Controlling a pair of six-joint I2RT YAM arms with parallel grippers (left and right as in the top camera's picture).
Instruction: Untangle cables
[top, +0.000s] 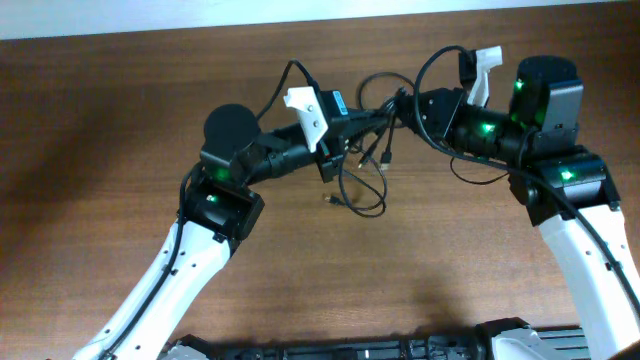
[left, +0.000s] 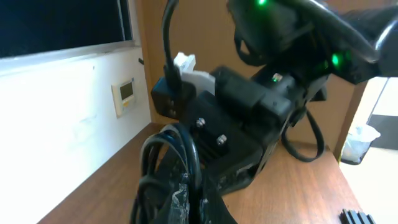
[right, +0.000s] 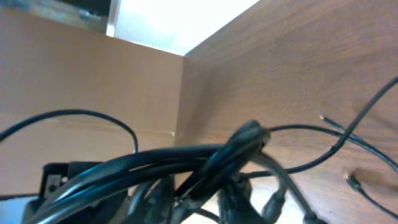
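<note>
1. Pulling the left gripper (top: 352, 122) and the right gripper (top: 408, 104) further apart was, in judgement, your main hazard. The cables (top: 378, 118) ran as one slack, looped bundle between the two tips, and added tension would likely have tightened the crossings instead of freeing them.
2. Slack loops trailed from the bundle onto the table (top: 120, 150) on the arm-base side of both grippers. The small plug ends (top: 329, 200) lay loose there, nearest the left gripper. You risked a plug catching inside a loop if you swept the bundle sideways.
3. Each arm's own black wire (top: 283, 82) arched close beside its gripper and near the bundle. You could have hooked a task cord on it.
4. The grippers faced each other tip to tip, close together. Any inward motion could have brought them into contact.
5. Left gripper: you had its fingers pressed together on the cables, pinching a looped section that rose directly in front of its camera.
6. Right gripper: the bundle crossed directly in front of its fingers, which were slightly open. You needed to confirm that grip before loading the bundle.
</note>
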